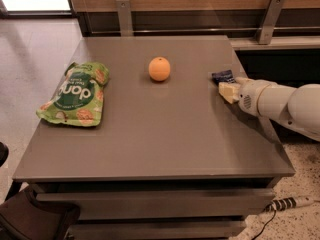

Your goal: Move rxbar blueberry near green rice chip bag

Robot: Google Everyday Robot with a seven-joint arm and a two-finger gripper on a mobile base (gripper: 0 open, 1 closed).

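The rxbar blueberry (223, 76) is a small dark navy bar lying near the table's right edge. My gripper (228, 90) reaches in from the right on a white arm and sits right over the bar's near end, partly covering it. The green rice chip bag (77, 93) lies flat at the table's left side, far from the bar and the gripper.
An orange (159, 68) sits at the middle back of the grey table (150, 134), between bag and bar. Two metal brackets stand against the wooden back wall. A power strip (292, 202) lies on the floor at the lower right.
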